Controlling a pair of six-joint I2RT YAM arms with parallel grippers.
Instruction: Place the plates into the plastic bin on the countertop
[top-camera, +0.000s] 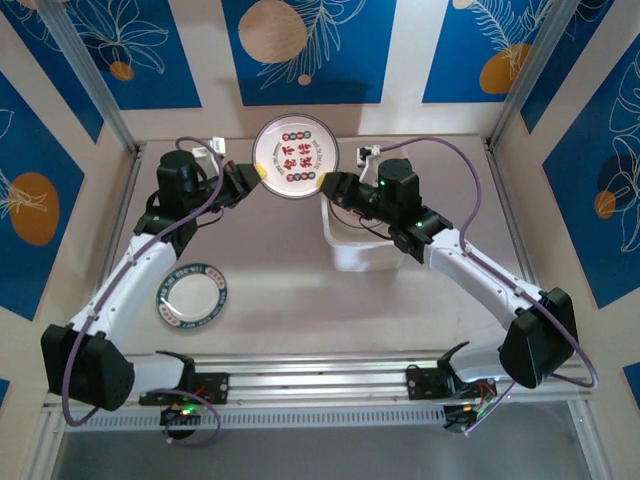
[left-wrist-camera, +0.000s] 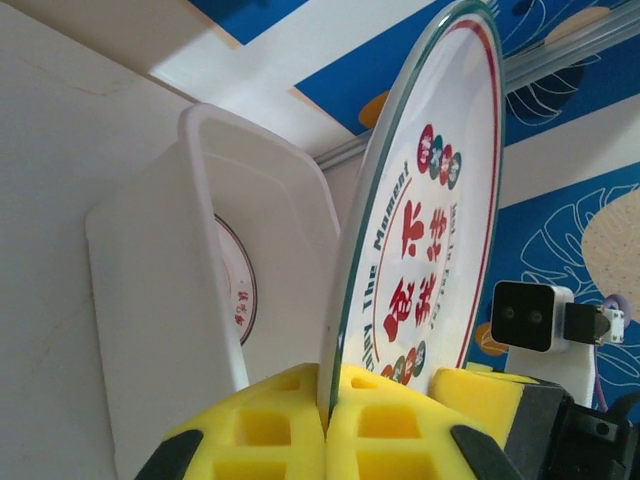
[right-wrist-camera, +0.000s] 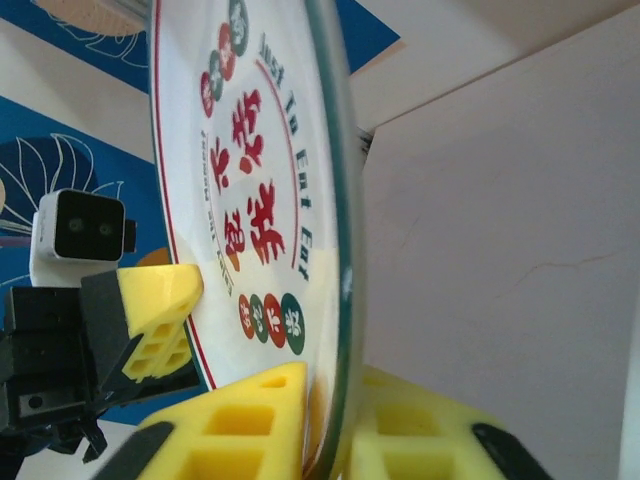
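Plate rim is what both pincers have hold of. The plate (top-camera: 296, 158) hangs in the air between them, roughly level, with its printed face to the top camera. The left pincer (top-camera: 256, 181) is shut tight on one side of the rim. In its own view the yellow pads (left-wrist-camera: 270, 435) squeeze the thin edge from both sides. The right pincer (top-camera: 331, 186) bites the other side, and its pads (right-wrist-camera: 250, 425) look pressed onto the edge too.

The bin (top-camera: 350, 255) sits low, just beside the right pincer, under its wrist. A second plate (left-wrist-camera: 243, 290) lies inside it. A third plate (top-camera: 192, 297) lies flat on the counter (top-camera: 280, 300), well back from the left pincer, near that arm's elbow.

The plate looks hard, stiff and light, so it should not bend. It also looks shiny and smooth, so I think it could slip from the soft pads if it tips. It may chip if it drops. The rim is the best place to hold it, with one pad on each face, pushed well past the lip.
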